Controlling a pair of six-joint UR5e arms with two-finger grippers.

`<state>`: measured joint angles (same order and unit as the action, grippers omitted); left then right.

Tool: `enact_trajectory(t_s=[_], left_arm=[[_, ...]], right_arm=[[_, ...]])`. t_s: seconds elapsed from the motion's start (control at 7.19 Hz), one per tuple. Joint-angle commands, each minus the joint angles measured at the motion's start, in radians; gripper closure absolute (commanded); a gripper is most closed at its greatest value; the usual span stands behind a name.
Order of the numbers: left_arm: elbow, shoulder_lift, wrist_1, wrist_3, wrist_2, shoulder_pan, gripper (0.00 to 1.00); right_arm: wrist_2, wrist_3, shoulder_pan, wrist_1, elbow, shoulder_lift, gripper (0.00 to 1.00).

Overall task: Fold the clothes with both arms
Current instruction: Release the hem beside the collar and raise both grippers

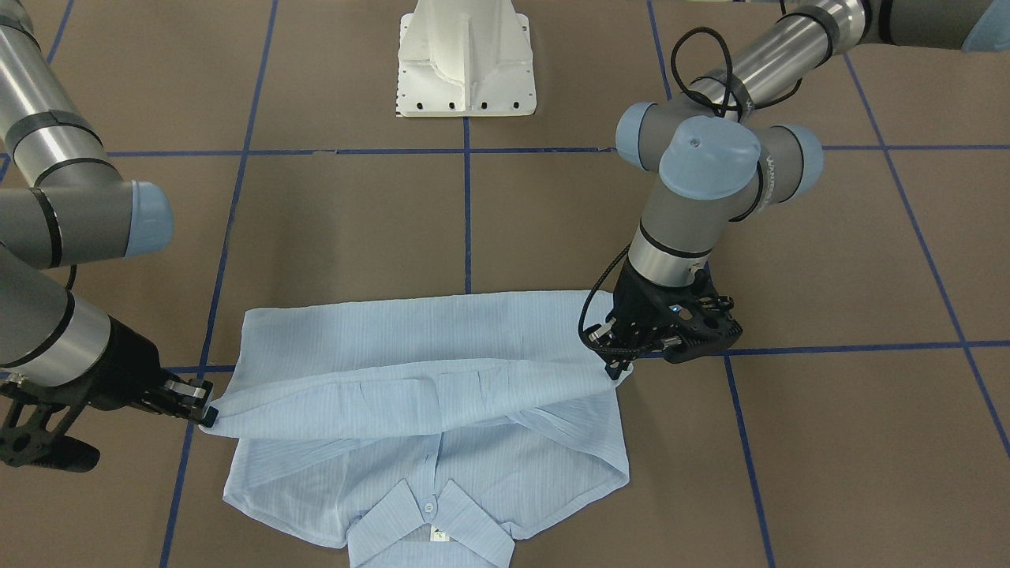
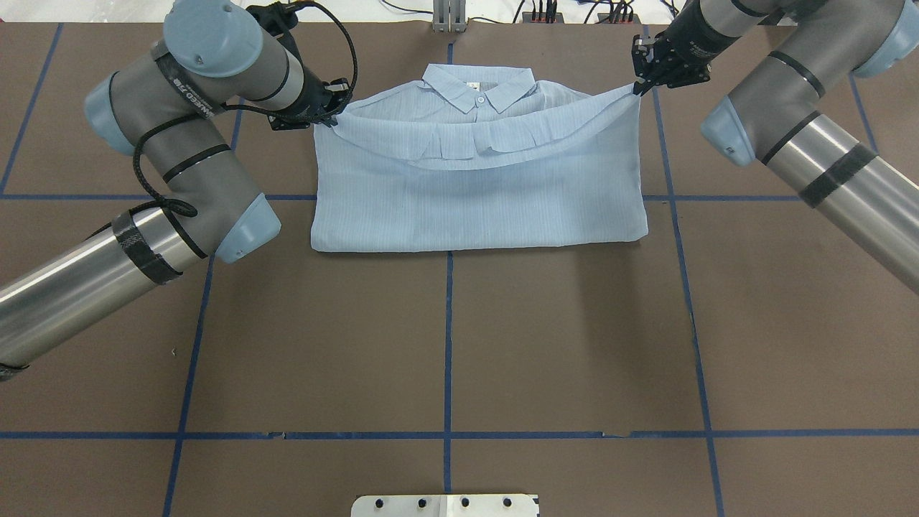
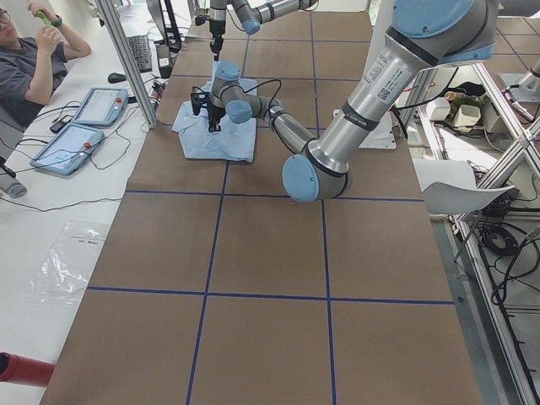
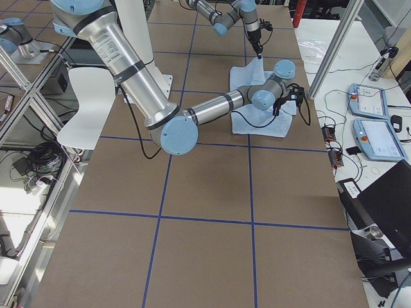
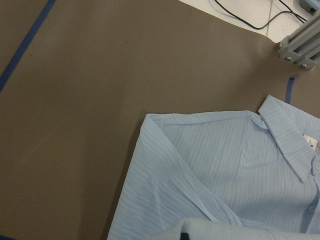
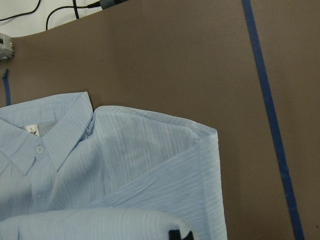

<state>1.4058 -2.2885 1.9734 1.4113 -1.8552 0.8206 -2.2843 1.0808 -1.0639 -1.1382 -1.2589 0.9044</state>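
The light-blue striped shirt (image 2: 474, 201) lies on the brown table, collar (image 2: 477, 86) at the far side, its lower part doubled over. The raised edge sags in a band between the two grippers. My left gripper (image 2: 329, 116) is shut on the band's left corner, and my right gripper (image 2: 637, 87) is shut on its right corner. In the front-facing view the shirt (image 1: 426, 331) shows its collar (image 1: 430, 525) nearest the camera, the left gripper (image 1: 619, 369) at the right and the right gripper (image 1: 207, 414) at the left. Both wrist views look down on the shirt's shoulders (image 5: 225, 170) (image 6: 125, 165).
The white pedestal base (image 1: 465, 63) stands on the robot's side of the table. Blue tape lines (image 2: 448, 323) cross the brown surface. In the exterior left view a person (image 3: 34, 59) sits at a side desk with tablets (image 3: 84, 126). White curved panels of the robot's stand are beside the table.
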Motion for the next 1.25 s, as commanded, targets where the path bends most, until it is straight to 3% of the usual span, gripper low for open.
enact_trajectory(t_s=[0.0,0.42,0.7,0.83,0.97,1.11], left_arm=[[-0.097,-0.035,0.054,0.002,0.001,0.014,1.00],[-0.204,-0.095,0.093,0.003,0.002,0.014,1.00],[-0.209,-0.097,0.096,0.003,0.004,0.018,1.00],[-0.209,-0.095,0.094,0.002,0.004,0.018,0.52],[-0.208,-0.095,0.093,0.000,0.004,0.018,0.01],[-0.208,-0.095,0.091,0.000,0.004,0.031,0.00]], right_arm=[[0.025,-0.044,0.002,0.000,0.093,-0.047,1.00],[0.057,-0.071,0.013,0.002,0.185,-0.101,1.00],[0.094,-0.068,0.031,0.002,0.193,-0.108,1.00],[0.109,-0.074,0.048,0.009,0.191,-0.108,0.01],[0.147,-0.078,0.067,0.009,0.184,-0.105,0.00],[0.147,-0.094,0.068,0.009,0.182,-0.098,0.00]])
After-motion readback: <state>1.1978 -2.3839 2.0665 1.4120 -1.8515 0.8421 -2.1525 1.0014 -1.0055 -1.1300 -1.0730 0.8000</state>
